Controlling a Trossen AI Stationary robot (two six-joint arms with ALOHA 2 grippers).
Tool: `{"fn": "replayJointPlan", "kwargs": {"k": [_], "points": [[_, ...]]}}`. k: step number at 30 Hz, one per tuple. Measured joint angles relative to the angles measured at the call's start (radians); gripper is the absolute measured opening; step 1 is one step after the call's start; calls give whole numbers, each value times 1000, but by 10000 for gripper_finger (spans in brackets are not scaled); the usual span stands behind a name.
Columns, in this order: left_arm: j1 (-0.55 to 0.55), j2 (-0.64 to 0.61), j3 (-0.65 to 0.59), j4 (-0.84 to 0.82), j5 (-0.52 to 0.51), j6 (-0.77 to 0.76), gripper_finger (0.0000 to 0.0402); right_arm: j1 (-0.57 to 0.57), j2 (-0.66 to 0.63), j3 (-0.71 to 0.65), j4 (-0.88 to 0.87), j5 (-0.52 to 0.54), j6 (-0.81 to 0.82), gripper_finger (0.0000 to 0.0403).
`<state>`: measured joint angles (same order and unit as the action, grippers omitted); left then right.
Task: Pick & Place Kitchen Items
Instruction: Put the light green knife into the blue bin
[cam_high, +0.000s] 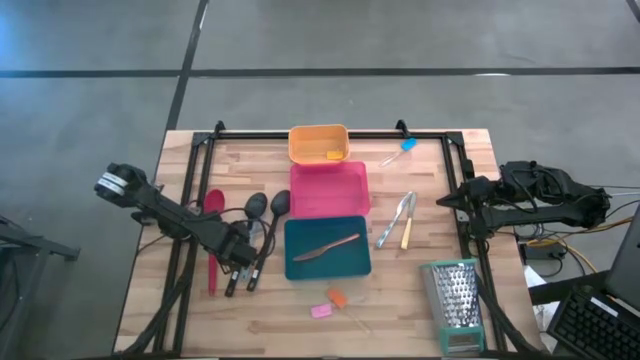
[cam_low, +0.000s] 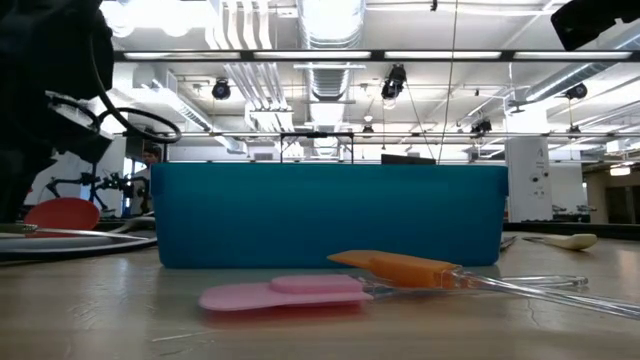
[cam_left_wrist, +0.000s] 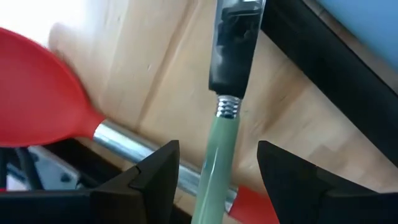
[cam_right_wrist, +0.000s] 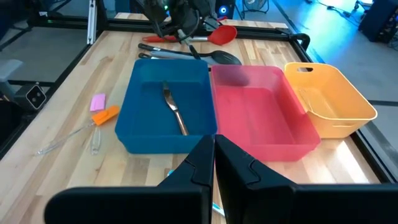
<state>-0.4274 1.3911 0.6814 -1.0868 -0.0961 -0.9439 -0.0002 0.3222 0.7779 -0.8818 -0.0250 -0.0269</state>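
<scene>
Straddled by the left gripper (cam_left_wrist: 214, 177)'s part-open, empty jaws, the pale-green-handled metal utensil (cam_left_wrist: 217, 155), seemingly a knife, needs centring before closing.

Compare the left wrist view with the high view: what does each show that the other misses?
Only the left wrist view shows the open left gripper straddling a pale green handle with a metal collar. Only the high view shows the orange tray, pink tray, teal tray holding a utensil, the two table knives, the box grater and the right gripper waiting at the table's right edge. Both show the red spatula and the wooden table.
</scene>
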Motion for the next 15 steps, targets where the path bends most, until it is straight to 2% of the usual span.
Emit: {"fn": "replayJointPlan", "kwargs": {"k": [10,15], "points": [[0,-3,-64,60,-12,12,218,0,0,0,0,0,-2,9],[0,-3,-60,62,-27,53,184,0,0,0,0,0,-2,9]]}}
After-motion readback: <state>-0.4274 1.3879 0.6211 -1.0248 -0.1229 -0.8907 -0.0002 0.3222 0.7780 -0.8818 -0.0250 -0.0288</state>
